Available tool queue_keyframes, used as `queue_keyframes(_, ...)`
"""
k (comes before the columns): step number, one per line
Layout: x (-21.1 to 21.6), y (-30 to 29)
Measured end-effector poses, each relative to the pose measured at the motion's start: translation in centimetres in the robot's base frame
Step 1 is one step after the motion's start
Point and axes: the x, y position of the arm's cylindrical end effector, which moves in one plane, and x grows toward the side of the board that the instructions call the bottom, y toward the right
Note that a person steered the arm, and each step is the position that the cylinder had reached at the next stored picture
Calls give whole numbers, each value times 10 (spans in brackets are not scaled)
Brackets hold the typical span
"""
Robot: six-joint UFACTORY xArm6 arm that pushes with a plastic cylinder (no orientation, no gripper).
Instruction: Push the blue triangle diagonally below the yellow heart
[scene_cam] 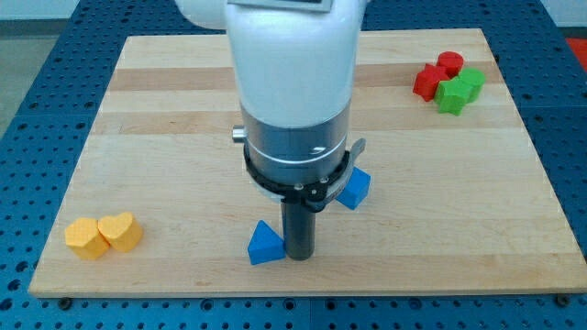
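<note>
My tip [299, 254] touched the blue triangle's [265, 246] right side | yellow heart [121, 231] far left on desk [183, 110] | no pincer seen, state untellable.

My tip [298, 254] touching blue triangle [265, 246], yellow heart [122, 231] far left

A second blue block [354, 189] sits mid-board. Red blocks [435, 76] touch a green block [457, 92] top right. A yellow hexagon [84, 237] lies bottom left.
</note>
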Motion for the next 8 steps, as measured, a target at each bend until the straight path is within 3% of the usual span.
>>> queue_keyframes(1, 0, 0)
queue_keyframes(5, 0, -139)
queue_keyframes(6, 0, -151)
queue_keyframes(7, 0, -144)
queue_keyframes(8, -1, -81)
